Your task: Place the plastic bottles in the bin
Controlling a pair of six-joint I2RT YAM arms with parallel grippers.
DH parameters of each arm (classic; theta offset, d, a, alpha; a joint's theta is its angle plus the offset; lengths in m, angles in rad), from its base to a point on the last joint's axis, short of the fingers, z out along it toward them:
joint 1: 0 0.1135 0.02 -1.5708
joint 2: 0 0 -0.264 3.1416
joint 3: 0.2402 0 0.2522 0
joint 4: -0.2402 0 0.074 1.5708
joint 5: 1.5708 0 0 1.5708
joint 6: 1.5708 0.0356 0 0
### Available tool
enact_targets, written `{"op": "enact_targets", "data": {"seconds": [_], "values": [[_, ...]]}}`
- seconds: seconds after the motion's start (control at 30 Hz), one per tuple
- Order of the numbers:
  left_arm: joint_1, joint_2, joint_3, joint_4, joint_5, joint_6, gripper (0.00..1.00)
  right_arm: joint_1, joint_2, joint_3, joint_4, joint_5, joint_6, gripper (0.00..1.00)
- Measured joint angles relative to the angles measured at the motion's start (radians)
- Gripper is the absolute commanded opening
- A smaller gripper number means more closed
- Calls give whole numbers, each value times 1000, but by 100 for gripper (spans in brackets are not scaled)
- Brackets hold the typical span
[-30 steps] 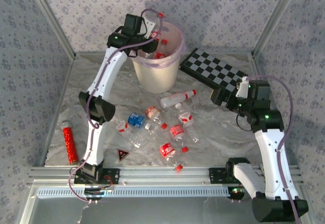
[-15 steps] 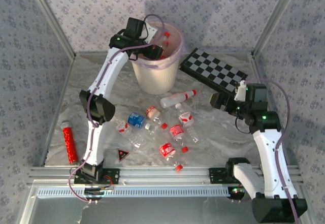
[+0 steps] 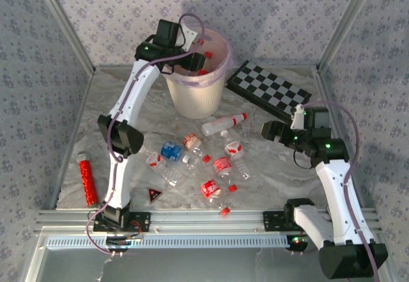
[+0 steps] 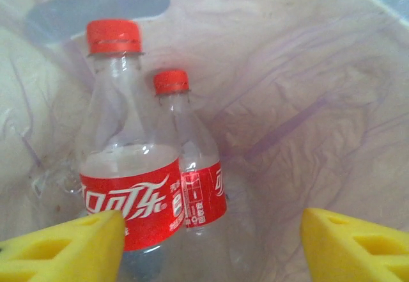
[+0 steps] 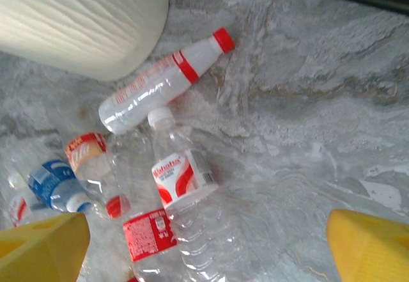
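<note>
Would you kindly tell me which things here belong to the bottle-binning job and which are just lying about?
Job: bin; loose bottles on the table; two bottles inside the bin.
Lying about: checkerboard; dark triangle; red tube, probably.

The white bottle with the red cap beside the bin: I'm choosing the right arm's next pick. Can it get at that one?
Probably yes. The right gripper hangs open just right of the white bottle, which lies flat with nothing on it; the bin stands close by.
</note>
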Motion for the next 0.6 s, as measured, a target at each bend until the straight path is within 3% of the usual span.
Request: {"op": "enact_targets", "data": {"seconds": [0.17, 0.37, 0.6], "values": [[-2, 1, 3, 17, 8, -23, 59, 155, 51, -53, -2, 58, 0, 91], [-12, 36, 8, 28, 7, -36, 52, 310, 121, -124, 4, 123, 50, 77], [-26, 127, 8, 26, 11, -49, 51, 406, 221, -172, 51, 183, 111, 66]]}}
